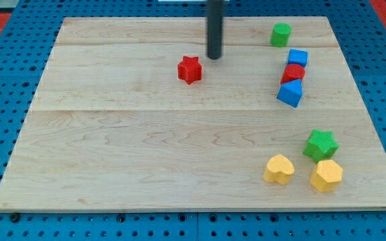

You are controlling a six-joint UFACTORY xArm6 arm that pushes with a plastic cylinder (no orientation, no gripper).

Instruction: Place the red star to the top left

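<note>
The red star [189, 69] lies on the wooden board [112, 147], in its upper half, a little left of the middle. My tip [214, 57] is the lower end of the dark rod that comes down from the view's top. It stands just above and to the right of the red star, a small gap apart from it.
At the view's upper right are a green block [281, 34], a blue cube [297, 57], a red block [293, 72] and a blue triangular block [290, 94], the last three touching. At the lower right are a green star [321, 144], a yellow heart [279, 169] and a yellow hexagon [326, 175].
</note>
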